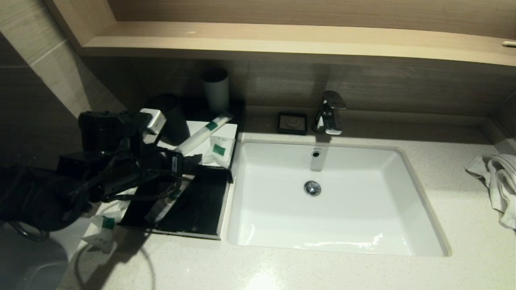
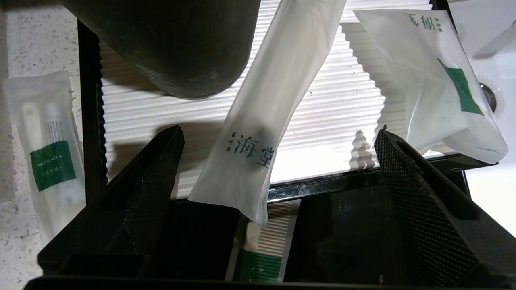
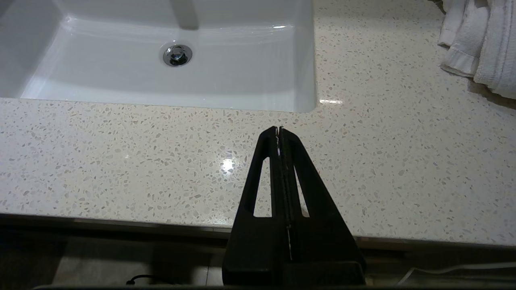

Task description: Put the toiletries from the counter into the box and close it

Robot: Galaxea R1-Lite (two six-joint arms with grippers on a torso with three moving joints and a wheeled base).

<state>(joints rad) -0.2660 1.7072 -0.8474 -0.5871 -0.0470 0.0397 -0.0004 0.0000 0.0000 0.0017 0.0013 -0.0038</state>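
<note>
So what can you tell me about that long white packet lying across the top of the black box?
The long sachet is a slim, milky translucent plastic packet with a green label and green printed characters. It lies slantwise on the box's ribbed white top panel, one end overhanging the open drawer. The dark cup stands beside it. The left gripper is open around its lower end, not touching.

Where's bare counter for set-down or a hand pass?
Free: counter in front of the sink, and between sink and towel. Crowded: left of the sink, where sachets, dark cup, box and left gripper cluster.
</note>
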